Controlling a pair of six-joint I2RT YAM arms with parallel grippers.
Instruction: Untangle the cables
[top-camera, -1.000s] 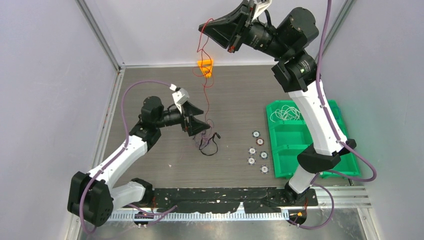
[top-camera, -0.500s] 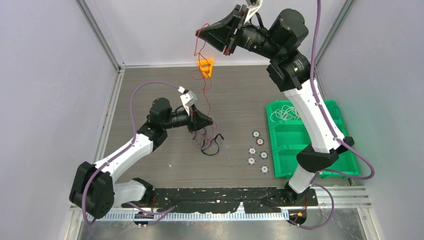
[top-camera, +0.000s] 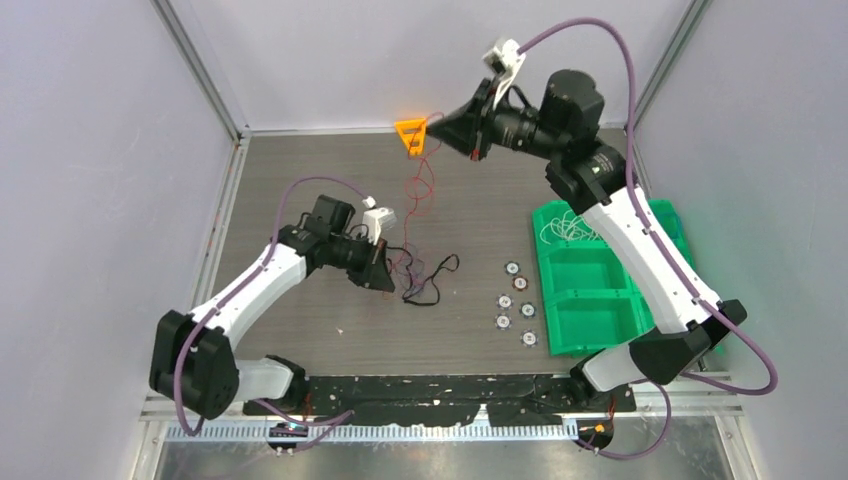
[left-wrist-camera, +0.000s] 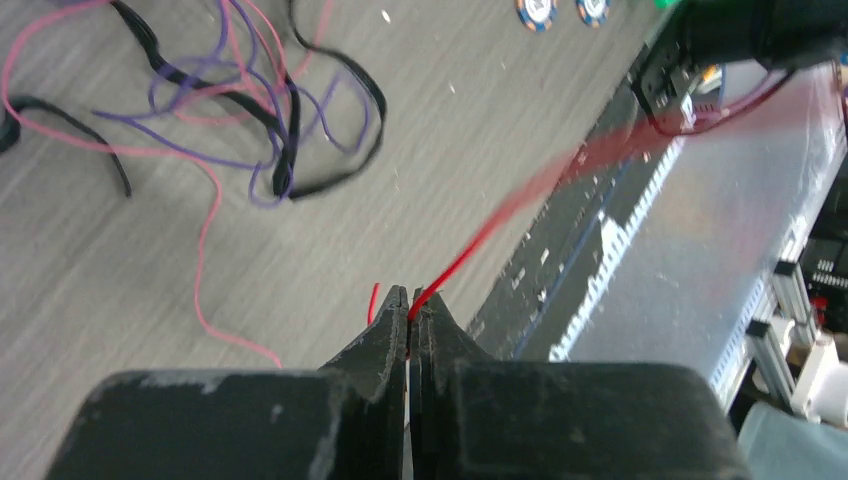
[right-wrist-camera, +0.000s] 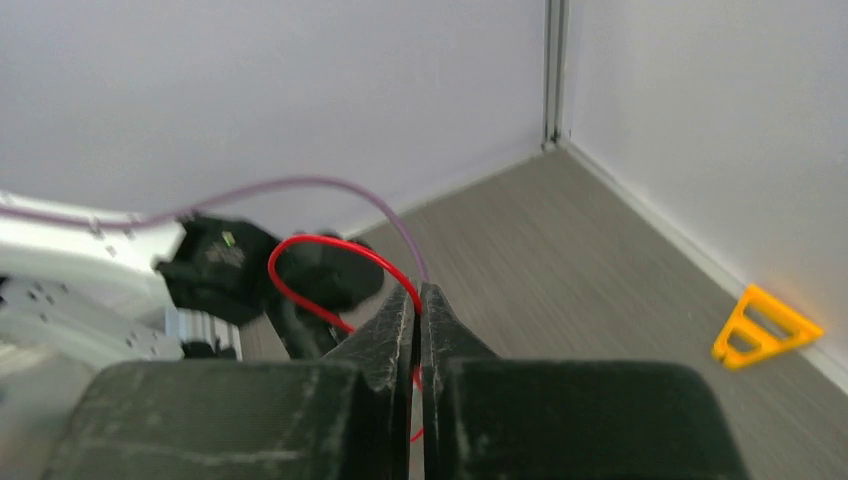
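Grey tabletop (top-camera: 300, 170) holds the tangle (top-camera: 420, 282) of black and purple wires, with my left jaws clamped on the red wire (left-wrist-camera: 470, 245) just beside it and my right jaws clamped on that same wire well beyond the tangle.

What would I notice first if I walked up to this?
A red wire strung through the air, pinched at one end by the left fingers and at the other by the right fingers near the back. Below it, in the middle, lies a tangle of black, purple and pink wires, with a bright green tray on the right.
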